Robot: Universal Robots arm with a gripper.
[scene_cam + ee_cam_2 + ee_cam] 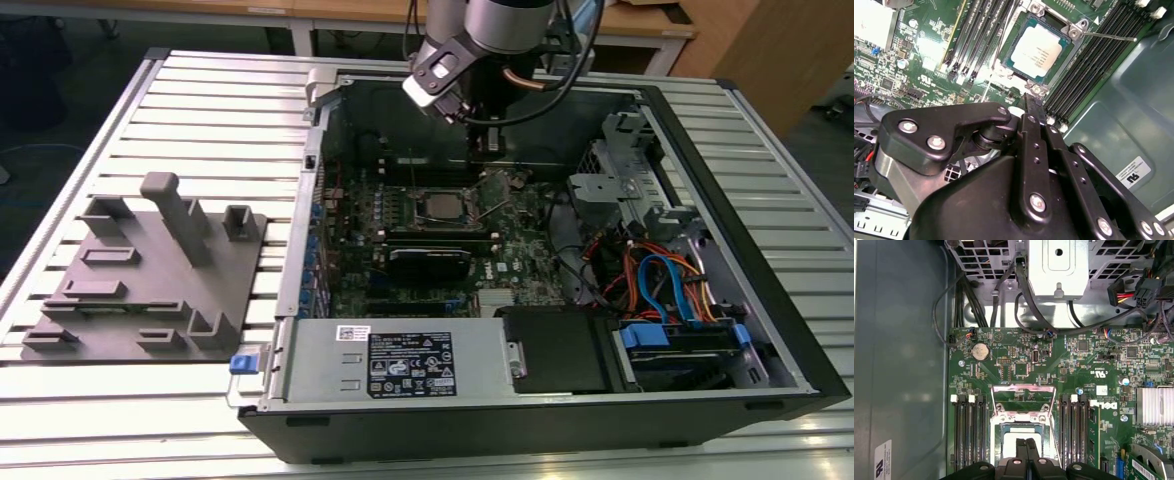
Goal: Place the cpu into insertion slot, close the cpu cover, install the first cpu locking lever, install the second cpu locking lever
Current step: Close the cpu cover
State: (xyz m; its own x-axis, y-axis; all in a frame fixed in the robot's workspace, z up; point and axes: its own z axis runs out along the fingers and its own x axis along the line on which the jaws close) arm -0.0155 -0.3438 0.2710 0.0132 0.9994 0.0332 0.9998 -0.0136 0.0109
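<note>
Hovering at the insertion slot's [1074, 31] edge with fingers [1033, 112] pressed together on nothing, beside a cpu [1038, 50] lying flat inside it: probably light, rigid, fragile underneath, best gripped by opposite edges.

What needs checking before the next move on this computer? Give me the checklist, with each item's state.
1. Chip flat in the socket: ok.
2. Cover down over the chip: not ok, it stands open.
3. Lever hooked down: not ok, the thin rod sticks out free.
4. End effector shut and holding nothing, above the chip: ok.
5. Chip turned the right way round: cannot tell.
</note>
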